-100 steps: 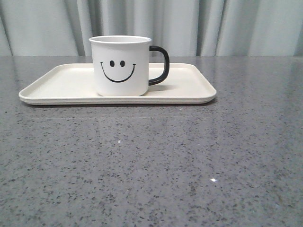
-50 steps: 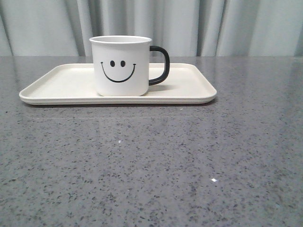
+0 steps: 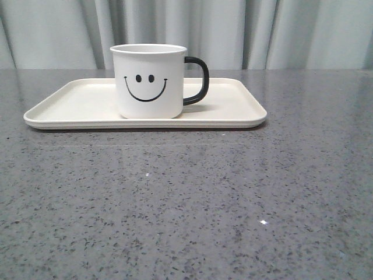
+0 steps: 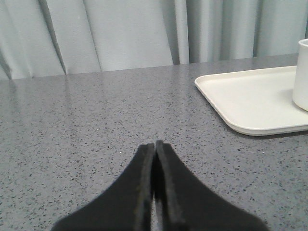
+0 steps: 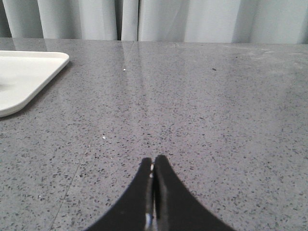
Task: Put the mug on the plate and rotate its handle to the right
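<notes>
The white mug [image 3: 149,81] with the black smiley face stands upright on the cream-white plate [image 3: 233,105], left of the plate's middle. Its black handle [image 3: 198,80] points to the right. In the left wrist view the plate [image 4: 250,98] and an edge of the mug [image 4: 301,74] show at one side. In the right wrist view only a corner of the plate [image 5: 24,79] shows. My left gripper [image 4: 154,143] is shut and empty over bare table, well short of the plate. My right gripper [image 5: 153,159] is shut and empty over bare table. Neither gripper shows in the front view.
The grey speckled table [image 3: 186,204] stretches from the plate to the near edge. A pale curtain [image 3: 262,29] hangs behind the table's far edge.
</notes>
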`<state>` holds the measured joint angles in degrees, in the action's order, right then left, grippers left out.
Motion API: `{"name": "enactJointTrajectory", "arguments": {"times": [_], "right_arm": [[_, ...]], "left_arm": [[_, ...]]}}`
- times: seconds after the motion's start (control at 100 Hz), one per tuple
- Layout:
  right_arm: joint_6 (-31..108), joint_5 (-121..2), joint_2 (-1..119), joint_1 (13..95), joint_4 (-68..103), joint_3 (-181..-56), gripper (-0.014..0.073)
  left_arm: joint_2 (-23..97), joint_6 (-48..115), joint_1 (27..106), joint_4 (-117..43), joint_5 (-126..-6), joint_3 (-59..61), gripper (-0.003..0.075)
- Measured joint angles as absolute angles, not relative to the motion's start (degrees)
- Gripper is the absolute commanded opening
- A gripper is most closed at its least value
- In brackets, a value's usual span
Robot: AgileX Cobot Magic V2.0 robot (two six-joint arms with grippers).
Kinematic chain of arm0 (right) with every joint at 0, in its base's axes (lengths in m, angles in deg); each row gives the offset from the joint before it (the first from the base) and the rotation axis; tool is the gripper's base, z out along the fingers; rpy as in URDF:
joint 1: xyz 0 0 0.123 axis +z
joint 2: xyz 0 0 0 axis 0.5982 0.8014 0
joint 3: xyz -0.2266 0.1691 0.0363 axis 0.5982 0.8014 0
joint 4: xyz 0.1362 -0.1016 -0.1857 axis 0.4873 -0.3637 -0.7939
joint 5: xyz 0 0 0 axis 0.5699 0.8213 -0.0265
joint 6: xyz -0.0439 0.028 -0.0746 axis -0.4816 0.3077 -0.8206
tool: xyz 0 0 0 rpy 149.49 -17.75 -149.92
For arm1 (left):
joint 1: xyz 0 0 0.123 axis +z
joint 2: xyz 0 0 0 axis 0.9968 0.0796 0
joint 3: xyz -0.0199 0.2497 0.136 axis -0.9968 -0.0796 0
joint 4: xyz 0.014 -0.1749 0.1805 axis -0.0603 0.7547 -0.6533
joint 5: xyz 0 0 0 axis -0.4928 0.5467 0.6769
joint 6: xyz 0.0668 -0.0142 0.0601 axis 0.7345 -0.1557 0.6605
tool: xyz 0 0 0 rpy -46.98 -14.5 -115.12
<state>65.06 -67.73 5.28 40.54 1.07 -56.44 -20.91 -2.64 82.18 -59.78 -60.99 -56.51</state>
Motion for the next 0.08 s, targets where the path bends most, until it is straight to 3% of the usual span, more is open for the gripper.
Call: {"name": "enactJointTrajectory", "arguments": {"times": [0.08], "right_arm": [[65.1,-67.7,5.3,40.5,1.1,-56.4,-0.0065]], "left_arm": [[-20.9,-2.6,82.2,-59.8,-61.0,-56.5,-0.002]]}}
